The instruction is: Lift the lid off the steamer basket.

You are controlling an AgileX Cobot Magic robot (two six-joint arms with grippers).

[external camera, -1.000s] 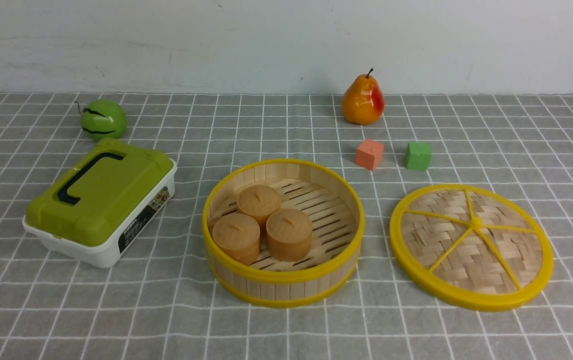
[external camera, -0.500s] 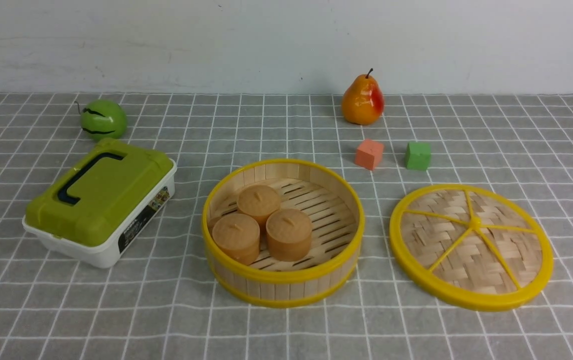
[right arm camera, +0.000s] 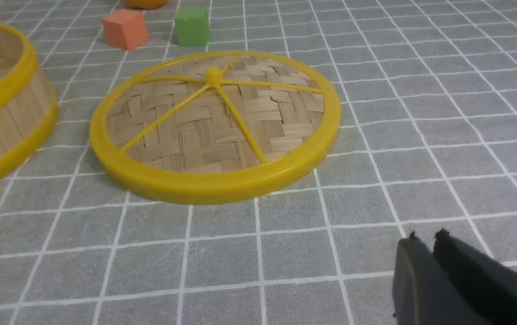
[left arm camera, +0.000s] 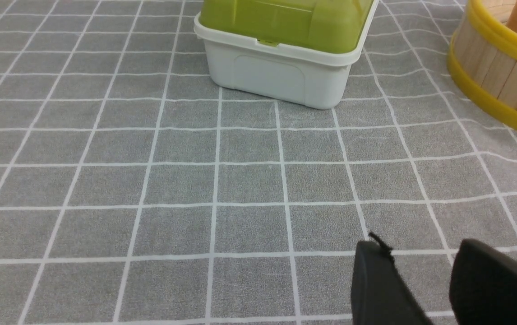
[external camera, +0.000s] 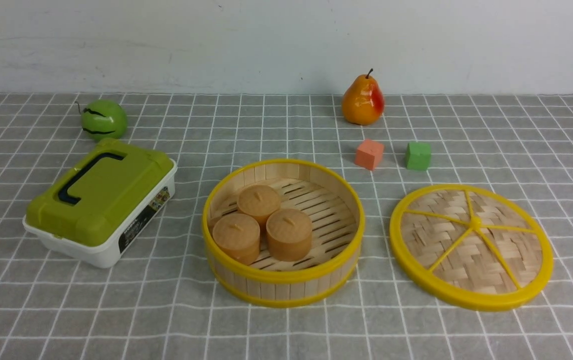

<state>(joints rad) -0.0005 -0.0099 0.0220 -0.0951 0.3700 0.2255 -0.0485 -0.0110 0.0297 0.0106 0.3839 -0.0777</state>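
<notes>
A grey cloth with a white grid (external camera: pixel 286 330) covers the counter, and a plain white wall (external camera: pixel 216 45) rises behind its far edge. The steamer basket (external camera: pixel 283 287) stands open at the middle, with three round tan cakes (external camera: pixel 261 225) on its slatted floor. The lid (external camera: pixel 471 247) lies flat on the cloth toward the right edge, just beside the basket and clear of it. Toward the left edge sits a white box with a green top (external camera: pixel 99 200), closed. A pear (external camera: pixel 362 100) stands near the far edge and a green round fruit (external camera: pixel 103 119) toward the far left corner. An orange cube (external camera: pixel 369 154) and a green cube (external camera: pixel 418 155) lie between the pear and the lid.

The left gripper (left arm camera: pixel 418 246) hangs low over bare cloth, fingers parted and empty. The right gripper (right arm camera: pixel 426 237) hangs over cloth beside the lid, fingers pressed together on nothing.
</notes>
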